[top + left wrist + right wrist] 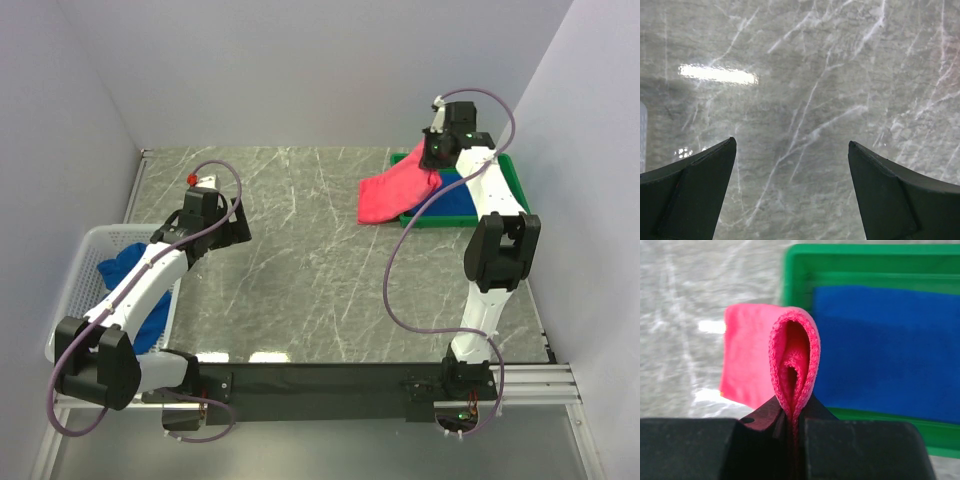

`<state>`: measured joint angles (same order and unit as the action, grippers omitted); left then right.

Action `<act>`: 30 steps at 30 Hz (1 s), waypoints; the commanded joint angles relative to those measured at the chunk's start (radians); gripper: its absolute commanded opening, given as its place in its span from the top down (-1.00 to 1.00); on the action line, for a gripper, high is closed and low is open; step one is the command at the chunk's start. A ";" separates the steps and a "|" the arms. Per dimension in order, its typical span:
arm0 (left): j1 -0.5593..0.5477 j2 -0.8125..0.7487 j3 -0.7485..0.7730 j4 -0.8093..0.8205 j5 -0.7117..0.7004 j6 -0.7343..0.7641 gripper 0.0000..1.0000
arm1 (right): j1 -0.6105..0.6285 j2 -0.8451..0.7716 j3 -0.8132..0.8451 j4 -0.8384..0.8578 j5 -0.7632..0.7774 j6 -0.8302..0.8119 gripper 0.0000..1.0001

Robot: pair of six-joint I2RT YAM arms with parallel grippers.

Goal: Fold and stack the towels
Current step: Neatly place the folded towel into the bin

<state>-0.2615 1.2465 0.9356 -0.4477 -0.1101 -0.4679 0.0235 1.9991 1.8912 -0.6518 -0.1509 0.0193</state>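
Note:
My right gripper is shut on a folded edge of the pink-red towel, which hangs from it and trails off the tray's left side onto the table. In the right wrist view the pink-red towel loops up from between the fingers. A folded blue towel lies flat in the green tray, and the right wrist view shows this blue towel in the tray. Another blue towel sits crumpled in the white basket. My left gripper is open over bare table, holding nothing.
The white basket stands at the left edge beside my left arm. The green tray sits at the back right against the right wall. Grey walls close in the table on the left, back and right.

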 commanded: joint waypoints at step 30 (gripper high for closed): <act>0.054 0.163 0.002 0.055 -0.002 0.035 -0.99 | -0.208 0.210 0.273 0.038 0.076 -0.288 1.00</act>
<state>-0.2108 1.4059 0.9356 -0.4225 -0.1135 -0.4526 -0.1722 2.2055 2.1094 -0.6632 -0.1219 -0.2356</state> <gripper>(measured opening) 0.994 0.097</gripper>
